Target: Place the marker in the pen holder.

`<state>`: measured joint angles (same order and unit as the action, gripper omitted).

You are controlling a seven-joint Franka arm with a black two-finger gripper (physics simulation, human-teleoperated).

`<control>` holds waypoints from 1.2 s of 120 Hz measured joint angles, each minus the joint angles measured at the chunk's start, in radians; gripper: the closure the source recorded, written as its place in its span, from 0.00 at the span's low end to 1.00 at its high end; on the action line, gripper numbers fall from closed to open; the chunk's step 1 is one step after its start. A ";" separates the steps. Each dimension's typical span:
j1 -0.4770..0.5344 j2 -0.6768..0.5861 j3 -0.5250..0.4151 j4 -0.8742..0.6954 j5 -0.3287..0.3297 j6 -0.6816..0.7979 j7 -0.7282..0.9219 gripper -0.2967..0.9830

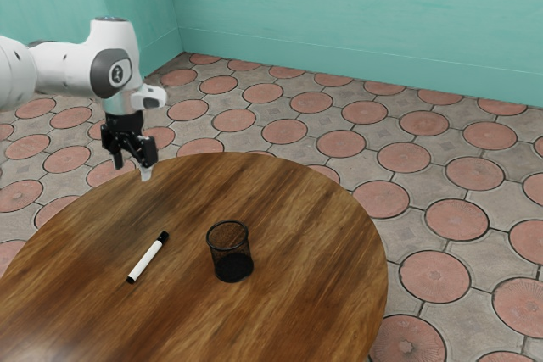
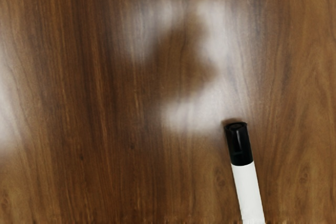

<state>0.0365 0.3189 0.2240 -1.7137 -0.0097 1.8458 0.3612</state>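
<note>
My gripper point(image 1: 132, 168) hangs above the far left part of the table in the exterior view, its two fingers apart with nothing between them. The white marker point(image 1: 145, 262) with black ends lies flat on the wood, below the hand's level and nearer the camera. To its right in the exterior view stands the black mesh pen holder point(image 1: 231, 266), upright, with no pen visible inside. In the wrist view the marker point(image 2: 247, 187) shows its black cap and part of its white body.
The round wooden table point(image 1: 301, 218) has its curved edge beyond the pen holder on the exterior view's right. A tiled floor point(image 1: 405, 157) surrounds it, with a teal wall point(image 1: 356, 23) behind. Glossy reflections lie on the wood in the wrist view.
</note>
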 joint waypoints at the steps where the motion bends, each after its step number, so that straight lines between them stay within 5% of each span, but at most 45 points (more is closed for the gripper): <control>1: -0.001 -0.004 0.003 -0.013 0.000 0.009 0.000 0.25; 63: -0.028 -0.175 0.036 -0.410 -0.004 0.353 0.003 0.25; 106: -0.130 -0.163 0.031 -0.474 -0.003 0.480 0.005 0.25; 144: -0.123 -0.154 -0.049 -0.471 -0.002 0.501 -0.033 0.25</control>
<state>-0.0865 0.1652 0.1751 -2.1848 -0.0122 2.3467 0.3280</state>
